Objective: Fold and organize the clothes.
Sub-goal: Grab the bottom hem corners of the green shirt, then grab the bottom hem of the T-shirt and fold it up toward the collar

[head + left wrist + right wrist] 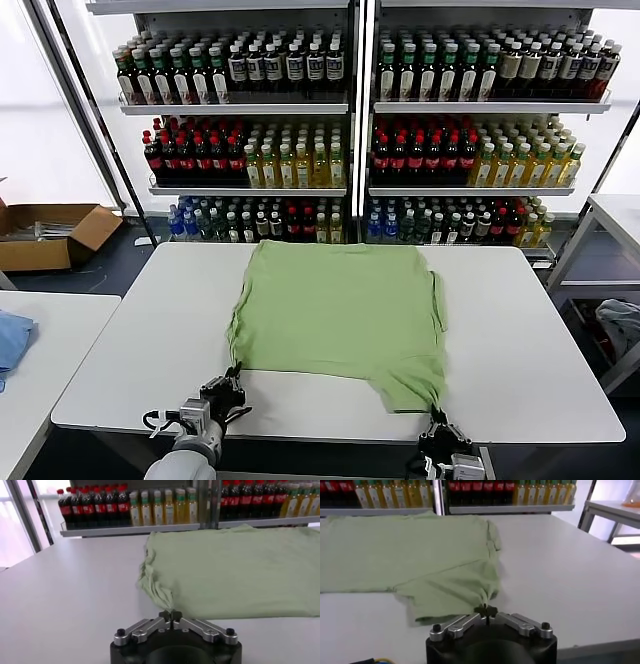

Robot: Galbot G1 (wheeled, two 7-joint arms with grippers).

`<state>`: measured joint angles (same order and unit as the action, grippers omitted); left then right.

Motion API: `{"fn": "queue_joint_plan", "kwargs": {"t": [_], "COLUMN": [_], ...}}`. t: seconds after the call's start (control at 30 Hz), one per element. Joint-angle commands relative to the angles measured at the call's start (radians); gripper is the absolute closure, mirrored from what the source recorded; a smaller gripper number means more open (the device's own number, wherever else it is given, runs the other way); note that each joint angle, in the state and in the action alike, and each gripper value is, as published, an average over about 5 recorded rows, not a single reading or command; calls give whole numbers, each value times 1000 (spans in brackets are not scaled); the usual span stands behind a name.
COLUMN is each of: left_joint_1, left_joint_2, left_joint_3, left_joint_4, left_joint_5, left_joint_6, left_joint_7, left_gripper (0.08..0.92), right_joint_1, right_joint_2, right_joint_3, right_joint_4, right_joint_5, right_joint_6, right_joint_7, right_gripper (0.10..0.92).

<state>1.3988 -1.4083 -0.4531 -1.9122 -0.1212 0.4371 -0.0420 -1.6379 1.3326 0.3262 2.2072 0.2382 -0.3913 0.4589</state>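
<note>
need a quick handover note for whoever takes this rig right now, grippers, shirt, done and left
Left gripper: shut on the near left corner of the light green shirt, well in from the table's near edge.
Right gripper: shut on the shirt's near right corner, which reaches closer to the edge.
Shirt: spread flat, back side up, on the white table; near corners bunched where pinched.
Done: both corners gripped.
Left: likely lift and carry the near edge toward the far side for the first fold, then the remaining folds.

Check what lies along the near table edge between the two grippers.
In the head view, the left gripper and right gripper each pinch the shirt; between them lie its near hem and bare white table.
</note>
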Motion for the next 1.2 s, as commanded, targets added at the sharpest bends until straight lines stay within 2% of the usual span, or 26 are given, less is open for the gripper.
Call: {"fn": "queue_joint_plan", "kwargs": {"t": [0.03, 0.3, 0.5, 0.93, 1.2], "left_joint_1": [-7, -59, -149, -450, -548], "left_joint_2": [-5, -1, 10, 23, 35], "left_joint_3": [1, 1, -3, 42, 60], "left_joint_4": [-43, -26, 39, 373, 508], "left_joint_5": [-6, -37, -119, -147, -142], "left_joint_6": [-112, -233, -230, -216, -196], "left_joint_7": [2, 3, -23, -53, -56], "left_gripper": [915, 915, 915, 915, 915], "right_joint_1": [22, 152, 317, 693, 823], "right_joint_2": [-12, 8, 18, 0, 29], "right_joint_3": [22, 32, 37, 5, -17], "right_joint_4": [56, 46, -101, -496, -676], "right_joint_5": [-2, -47, -62, -46, -55], "right_joint_6": [17, 36, 94, 112, 96], "right_joint_7": [-46, -79, -85, -120, -152], "right_gripper": [920, 920, 920, 920, 920]}}
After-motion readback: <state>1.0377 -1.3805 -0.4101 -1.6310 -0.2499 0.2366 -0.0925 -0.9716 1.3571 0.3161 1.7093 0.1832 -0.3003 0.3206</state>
